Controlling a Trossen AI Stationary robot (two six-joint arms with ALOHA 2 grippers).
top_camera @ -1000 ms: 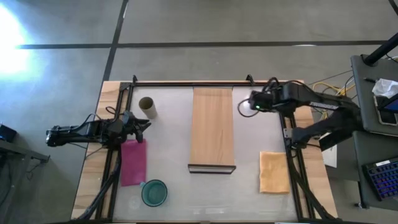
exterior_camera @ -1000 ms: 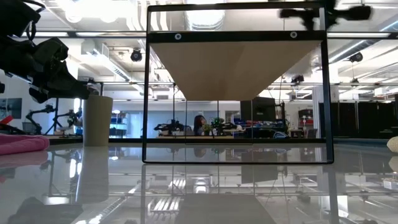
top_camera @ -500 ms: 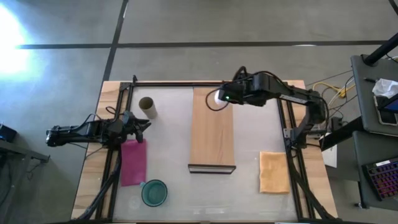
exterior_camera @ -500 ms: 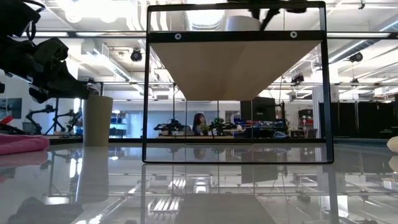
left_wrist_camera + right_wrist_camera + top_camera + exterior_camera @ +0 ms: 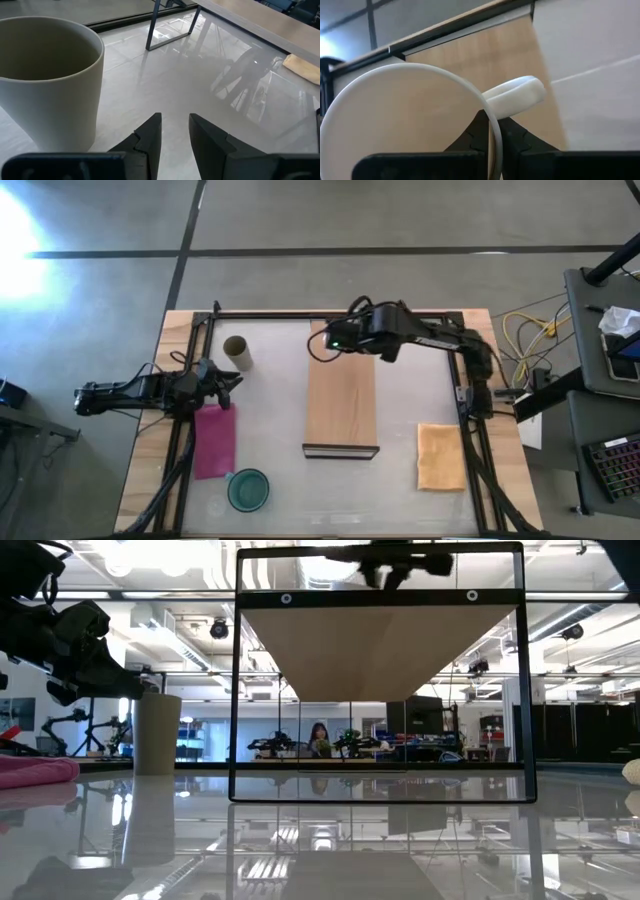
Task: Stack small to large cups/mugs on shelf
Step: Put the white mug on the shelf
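The right gripper [image 5: 490,132], clamped on the small white handled mug's [image 5: 410,125] rim, hovers over the long light-wood shelf [image 5: 341,395], so lowering it upright seems next.

Bare shelf [image 5: 341,405] lies open (nothing on it); the olive cup [image 5: 236,352] stands well aside.
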